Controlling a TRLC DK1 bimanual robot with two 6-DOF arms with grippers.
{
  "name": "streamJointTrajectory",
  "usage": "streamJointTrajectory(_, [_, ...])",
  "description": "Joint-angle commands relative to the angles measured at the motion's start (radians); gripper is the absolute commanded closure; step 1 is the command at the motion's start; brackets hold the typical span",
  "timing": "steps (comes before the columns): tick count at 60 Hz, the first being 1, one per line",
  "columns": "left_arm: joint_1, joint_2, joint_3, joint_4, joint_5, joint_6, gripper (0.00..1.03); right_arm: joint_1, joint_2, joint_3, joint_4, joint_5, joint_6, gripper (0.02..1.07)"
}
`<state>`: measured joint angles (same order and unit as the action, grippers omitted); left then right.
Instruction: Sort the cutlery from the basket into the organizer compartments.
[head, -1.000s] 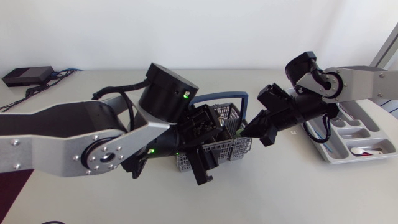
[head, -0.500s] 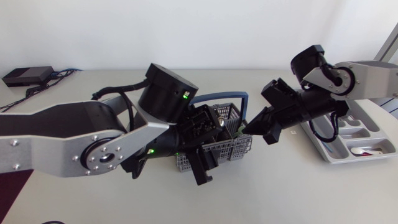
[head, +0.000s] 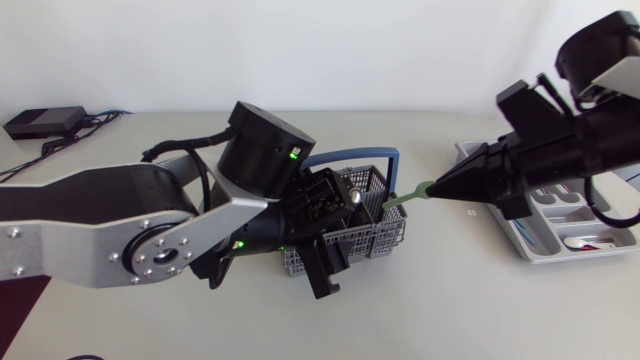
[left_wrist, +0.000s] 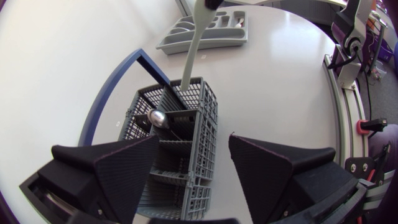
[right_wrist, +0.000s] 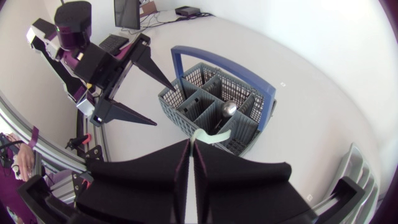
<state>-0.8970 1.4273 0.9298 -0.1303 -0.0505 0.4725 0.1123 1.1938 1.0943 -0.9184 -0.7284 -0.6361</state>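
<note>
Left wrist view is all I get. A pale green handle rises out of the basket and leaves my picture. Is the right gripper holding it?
Observer: Yes. The right wrist view shows the right gripper shut on the green handle, one finger on each side.
Operator: Where does that arm come in from?
Observer: In the head view the right arm enters at the right edge and crosses above one end of the organizer.
Operator: Is anything in the organizer?
Observer: In the head view a white utensil lies in one of its compartments.
</note>
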Motion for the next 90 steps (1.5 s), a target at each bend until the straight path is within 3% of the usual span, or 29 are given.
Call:
streamJointTrajectory(1, [0.001, -0.019, -0.025, 0.004, 0.005, 0.012, 0.26, -0.039, -0.042, 0.024, -0.051, -0.022, -0.016, 1.01])
streamJointTrajectory(19, [-0.003, -0.039, -0.025, -0.009, 0.001, 0.012, 0.26, -0.289, -0.134, -0.034, -0.092, -0.008, -0.042, 1.01])
streamJointTrajectory(25, [-0.003, -0.044, -0.023, -0.019, 0.001, 0.012, 0.26, -0.362, -0.134, -0.071, -0.057, 0.063, -0.031, 1.01])
streamJointTrajectory(40, [-0.016, -0.047, -0.02, -0.023, -0.003, 0.012, 0.26, -0.427, -0.128, -0.208, 0.19, 0.466, 0.041, 1.01])
streamJointTrajectory(55, [-0.016, -0.047, -0.022, -0.026, -0.003, 0.011, 0.26, -0.539, -0.057, -0.281, 0.358, 0.633, -0.014, 1.01])
streamJointTrajectory(77, [-0.022, -0.047, -0.02, -0.026, -0.003, 0.008, 0.26, -0.731, 0.176, -0.258, 0.575, 0.696, -0.089, 1.01])
streamJointTrajectory(90, [-0.026, -0.045, -0.019, -0.026, -0.003, 0.005, 0.26, -0.76, 0.311, -0.246, 0.685, 0.712, -0.105, 1.01])
